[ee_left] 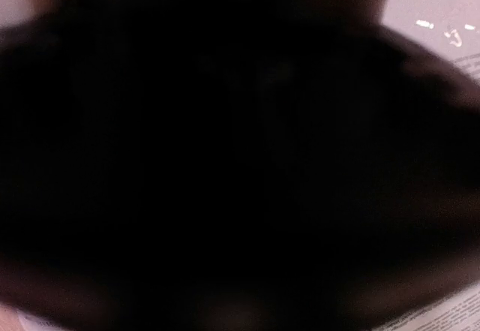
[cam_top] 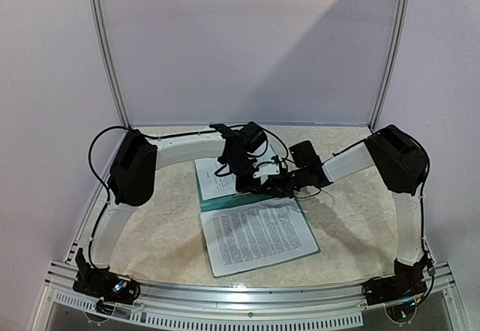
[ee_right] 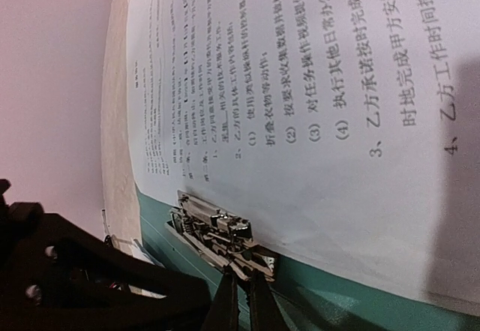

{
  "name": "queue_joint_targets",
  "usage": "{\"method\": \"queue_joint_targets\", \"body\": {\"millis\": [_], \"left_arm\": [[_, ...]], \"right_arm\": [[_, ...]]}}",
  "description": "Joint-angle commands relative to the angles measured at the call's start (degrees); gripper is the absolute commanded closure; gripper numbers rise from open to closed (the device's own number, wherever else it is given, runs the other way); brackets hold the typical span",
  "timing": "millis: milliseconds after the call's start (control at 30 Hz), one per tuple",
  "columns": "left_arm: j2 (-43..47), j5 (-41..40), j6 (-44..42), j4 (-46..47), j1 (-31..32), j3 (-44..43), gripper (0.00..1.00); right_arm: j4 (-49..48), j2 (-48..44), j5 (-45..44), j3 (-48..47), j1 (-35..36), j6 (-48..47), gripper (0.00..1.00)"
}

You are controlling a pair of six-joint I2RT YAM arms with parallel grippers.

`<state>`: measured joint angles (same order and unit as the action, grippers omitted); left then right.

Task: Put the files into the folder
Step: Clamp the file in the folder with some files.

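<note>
Bottom centre, your right gripper (ee_right: 244, 305) was closed tight, tips at the silver clip (ee_right: 221, 233) of the folder (ee_right: 322, 295), by the files (ee_right: 300, 121); I couldn't make out how far your left gripper (cam_top: 252, 179) was open.

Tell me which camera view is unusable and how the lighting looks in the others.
Left wrist: almost wholly black and blurred, with only slivers of printed sheet at the edges. Right wrist: sharp on the text and the silver clip, with shadow at lower right. Top external: a diagonal shadow edge crosses the back wall.
</note>
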<state>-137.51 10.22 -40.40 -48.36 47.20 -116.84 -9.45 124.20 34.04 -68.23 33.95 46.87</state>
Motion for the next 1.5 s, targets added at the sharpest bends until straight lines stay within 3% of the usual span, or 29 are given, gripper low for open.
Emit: {"method": "queue_joint_targets", "body": {"millis": [0,300,467,767,1267,1467], "left_arm": [[-3.0,-1.6,3.5,1.1,-0.5,-0.9,0.87],[-4.0,-0.7,7.8,-3.9,-2.3,-0.7,0.90],[2.2,9.3,11.4,0.8,-6.5,4.4,0.86],[-3.5,8.9,11.5,-2.2,-6.6,-0.2,0.87],[-2.5,14.6,15.2,-2.8,-5.9,-3.1,0.86],[-2.5,11.7,15.1,-3.1,-4.7,-1.3,0.85]], "right_arm": [[16.2,6.5,-10.6,6.3,-0.3,0.9,1.00],[11.7,6.9,-8.7,8.1,-0.4,2.5,1.00],[11.5,7.3,-8.3,7.3,-0.3,2.7,1.00],[11.5,8.0,-7.9,6.2,-0.4,2.8,1.00],[13.0,8.5,-7.8,4.6,-0.4,2.0,1.00],[13.0,8.3,-7.9,4.5,-0.3,1.9,0.99]]}}
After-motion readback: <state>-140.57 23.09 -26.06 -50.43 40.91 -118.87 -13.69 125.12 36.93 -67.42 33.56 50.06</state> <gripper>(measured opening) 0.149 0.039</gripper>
